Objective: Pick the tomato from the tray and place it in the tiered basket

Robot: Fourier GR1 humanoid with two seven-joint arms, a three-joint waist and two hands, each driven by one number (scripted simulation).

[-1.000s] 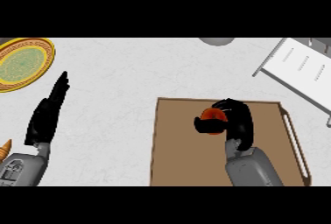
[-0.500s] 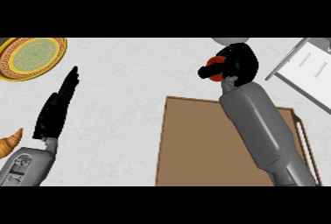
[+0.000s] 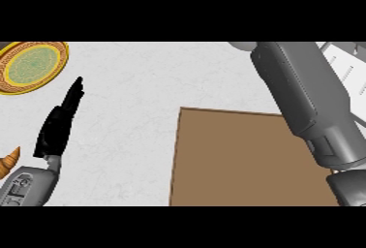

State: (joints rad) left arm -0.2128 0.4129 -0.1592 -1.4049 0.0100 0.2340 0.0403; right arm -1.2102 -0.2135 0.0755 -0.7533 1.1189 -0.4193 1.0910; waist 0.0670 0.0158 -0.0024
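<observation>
The pale, marbled surface [image 3: 143, 97] fills most of the head view. On it lies the brown tray [image 3: 236, 160], a flat rectangle running down to the lower edge, its top bare where it shows. The right grey forearm [image 3: 307, 101] crosses the tray's right side and stretches up past the upper edge, so the right robot hand is out of sight and its state cannot be told. The tomato shows nowhere in this view. At the upper right, part of the white tiered basket [image 3: 346, 65] peeks from behind that forearm. At the upper left sits a gold-rimmed plate [image 3: 32, 65] with a green centre. The left robot hand [image 3: 61, 123] rests beside it at the left, fingers straight and together, holding nothing. An orange-brown croissant [image 3: 8, 162] tip shows at the left edge.
</observation>
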